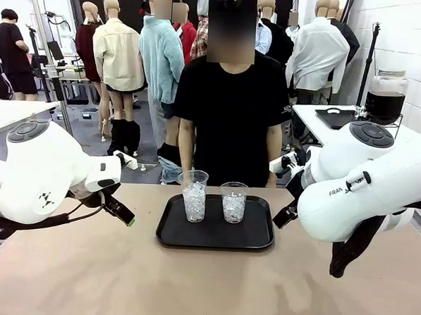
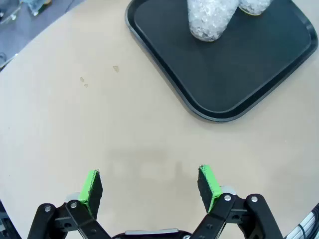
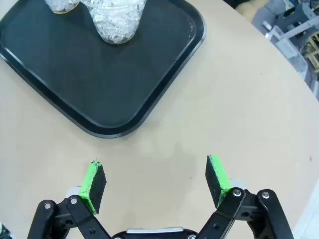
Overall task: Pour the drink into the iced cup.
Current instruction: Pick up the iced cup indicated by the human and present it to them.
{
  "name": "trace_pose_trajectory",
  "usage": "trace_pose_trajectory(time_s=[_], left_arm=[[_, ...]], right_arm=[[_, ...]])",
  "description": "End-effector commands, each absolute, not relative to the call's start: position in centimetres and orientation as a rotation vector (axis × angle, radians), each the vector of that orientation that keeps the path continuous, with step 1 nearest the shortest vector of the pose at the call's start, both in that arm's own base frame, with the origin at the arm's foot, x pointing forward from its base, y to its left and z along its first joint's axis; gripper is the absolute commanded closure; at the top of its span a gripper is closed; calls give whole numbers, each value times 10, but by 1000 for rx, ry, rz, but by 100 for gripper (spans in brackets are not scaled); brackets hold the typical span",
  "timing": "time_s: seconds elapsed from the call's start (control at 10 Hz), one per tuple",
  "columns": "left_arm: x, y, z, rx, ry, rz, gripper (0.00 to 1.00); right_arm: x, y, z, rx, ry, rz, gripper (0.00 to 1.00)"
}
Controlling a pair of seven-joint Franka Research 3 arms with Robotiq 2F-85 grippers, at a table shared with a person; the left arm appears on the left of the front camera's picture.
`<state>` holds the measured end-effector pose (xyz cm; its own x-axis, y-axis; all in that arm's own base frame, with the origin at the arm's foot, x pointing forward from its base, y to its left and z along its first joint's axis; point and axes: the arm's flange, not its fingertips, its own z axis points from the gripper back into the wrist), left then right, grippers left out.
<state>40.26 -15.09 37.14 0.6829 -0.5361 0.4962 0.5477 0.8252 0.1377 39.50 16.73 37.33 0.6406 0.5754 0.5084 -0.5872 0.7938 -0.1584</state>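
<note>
Currently my left gripper [image 2: 149, 185] hangs over the bare table [image 2: 75, 124] with its jaws spread wide and nothing between them. My right gripper [image 3: 155, 181] is just as wide and just as empty, near a corner of the tray [image 3: 99, 89]. That one black tray lies at mid-table. On it two clear cups stand upright, mouths up, side by side and slightly apart: the taller left cup [image 1: 193, 196] and the shorter right cup [image 1: 233, 202], each loaded with ice. The drink [image 1: 383, 106] sits well apart from them at the far right, beyond my right arm. It fills one lidded glass jar [image 1: 387, 83], upright I think, though it looks small from here, and it is dark almost to black. One person [image 1: 231, 109] stands behind the tray.
</note>
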Motion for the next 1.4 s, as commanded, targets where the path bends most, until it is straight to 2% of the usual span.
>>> trace_pose_trajectory(time_s=[0.0,1.3], left_arm=[[403,-151,371,-22,-549,-608,0],[403,-151,371,-22,-549,-608,0]], right_arm=[[395,167,373,22,-572,663,0],[395,167,373,22,-572,663,0]])
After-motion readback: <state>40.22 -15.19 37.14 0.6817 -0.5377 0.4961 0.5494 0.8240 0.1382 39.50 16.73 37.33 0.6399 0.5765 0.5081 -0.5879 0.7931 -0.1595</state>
